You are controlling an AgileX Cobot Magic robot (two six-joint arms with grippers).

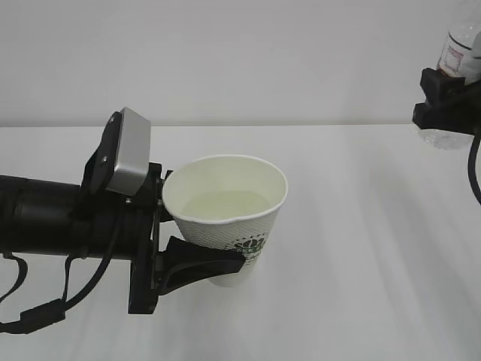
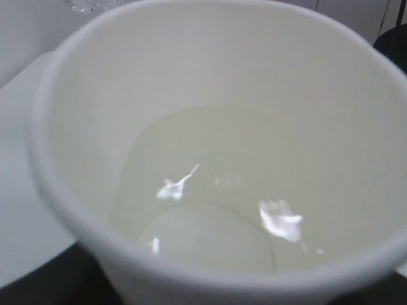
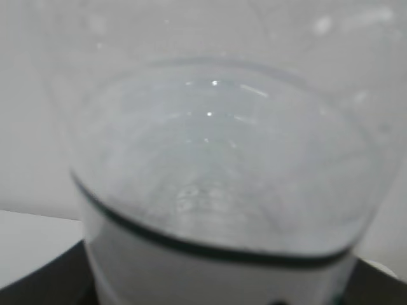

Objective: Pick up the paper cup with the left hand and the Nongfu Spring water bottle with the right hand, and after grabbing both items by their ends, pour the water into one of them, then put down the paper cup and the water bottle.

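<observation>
Paper cup (image 1: 225, 214) held upright above the white table (image 1: 361, 248), left of centre, clamped low on its wall between the fingers (image 1: 203, 263) of the left hand (image 1: 176, 237). Green logo print facing the exterior camera, just above the near finger. Water (image 2: 210, 210) in the cup, about half full, with bright glints on its surface in the left wrist view. Nongfu Spring water bottle (image 1: 458, 53) at the upper right edge, well apart from the cup, largely cut off by the frame; red-and-white label visible. Right hand (image 1: 443, 101) closed around the bottle's clear body below the label. Right wrist view filled by the blurred transparent bottle wall (image 3: 222, 178); nothing finer readable there.
</observation>
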